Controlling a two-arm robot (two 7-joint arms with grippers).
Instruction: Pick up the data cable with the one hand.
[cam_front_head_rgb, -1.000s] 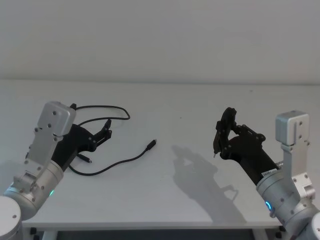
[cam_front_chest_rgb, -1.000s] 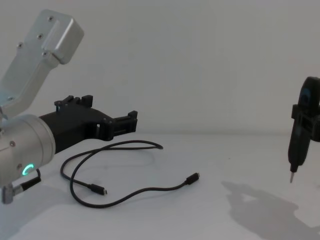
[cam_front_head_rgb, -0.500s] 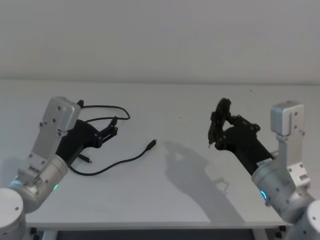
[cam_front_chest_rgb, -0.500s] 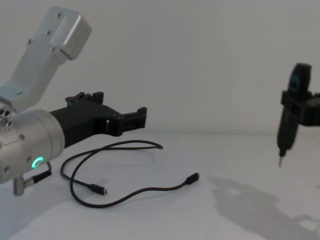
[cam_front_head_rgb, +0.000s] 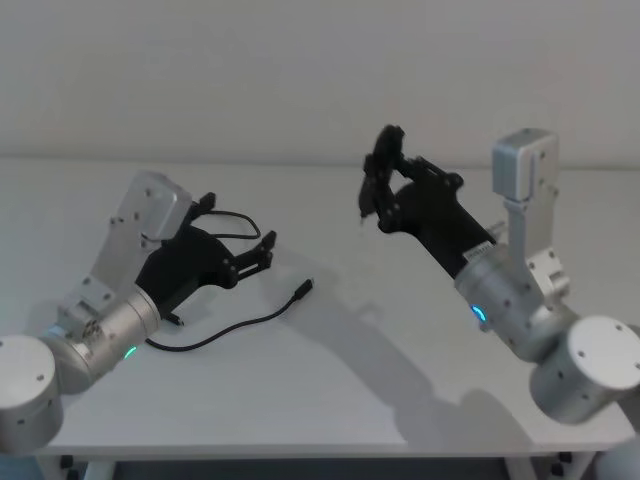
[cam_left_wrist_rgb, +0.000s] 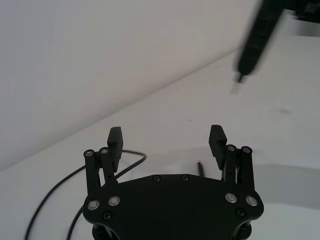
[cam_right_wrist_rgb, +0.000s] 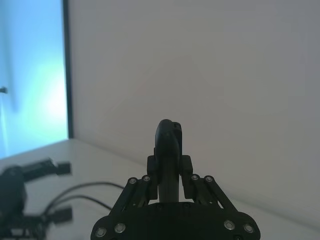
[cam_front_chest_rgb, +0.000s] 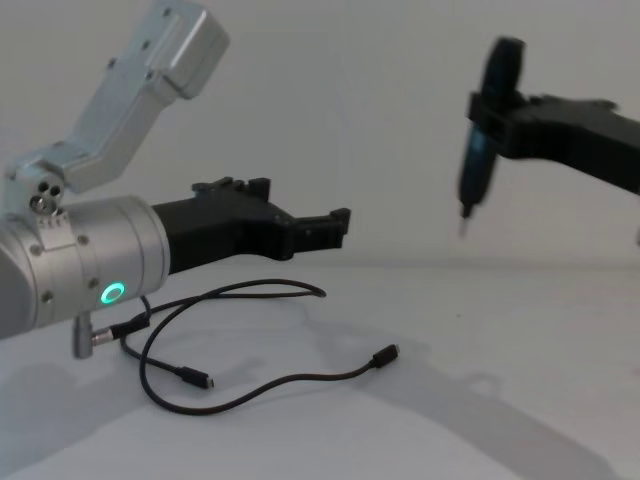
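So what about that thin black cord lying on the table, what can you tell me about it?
The long thin black flexible cord looks rubbery and lies slack in loose loops on the white tabletop. Each end carries a small black-and-metal plug, one toward the table's middle, one nearer the left arm. The left arm's black blocky end effector hangs above it, jaws open, not touching. The right end effector, gripping a slim black tool, is raised far off.
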